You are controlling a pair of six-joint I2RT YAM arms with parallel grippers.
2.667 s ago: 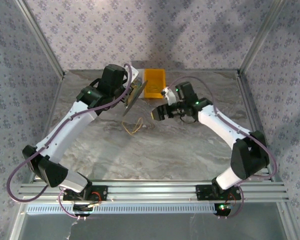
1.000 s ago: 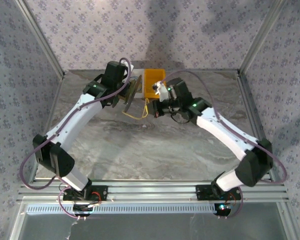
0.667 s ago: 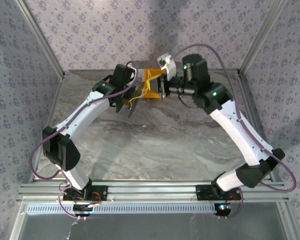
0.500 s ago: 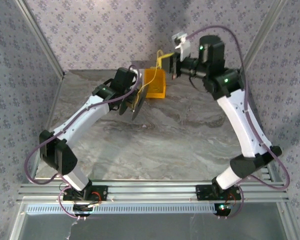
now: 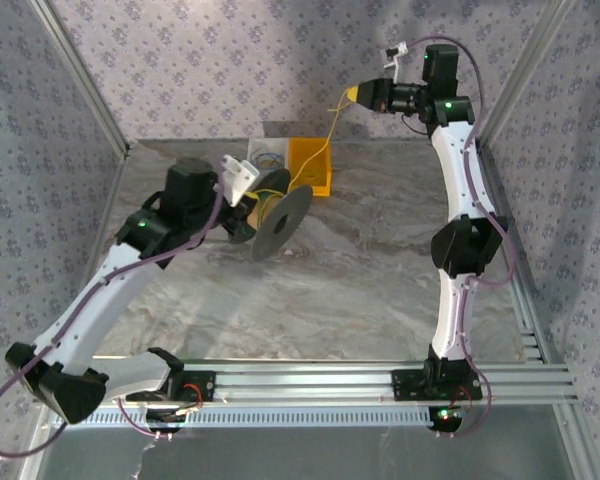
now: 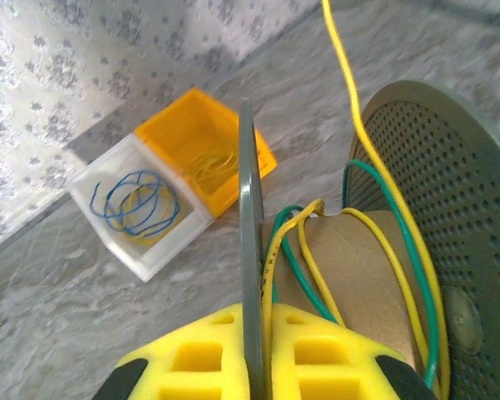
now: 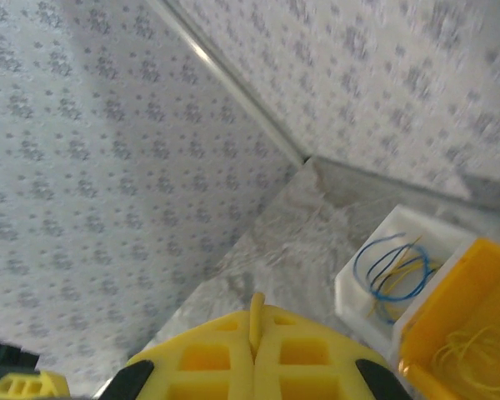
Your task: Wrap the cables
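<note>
While the left gripper (image 5: 244,210) clamps the spool (image 5: 280,222), the right gripper (image 5: 355,93) holds the yellow wire (image 5: 329,135) high near the back wall.
Beneath them I see the table (image 5: 380,290), smooth grey with marble veining. The spool has two round, perforated grey discs on a brown cardboard core (image 6: 350,258). My left fingers (image 6: 317,354), yellow pocketed blocks, are closed on its thin near disc. The yellow wire, thin and kinked, lies in turns on the core beside a green wire (image 6: 408,242), then rises to the right fingers (image 7: 300,354), which are pressed together with the wire pinched in their seam. Two small open bins sit touching behind the spool. The orange bin (image 6: 202,125) holds a thin yellow coil, and the white bin (image 6: 142,250) holds blue and yellow loops.
</note>
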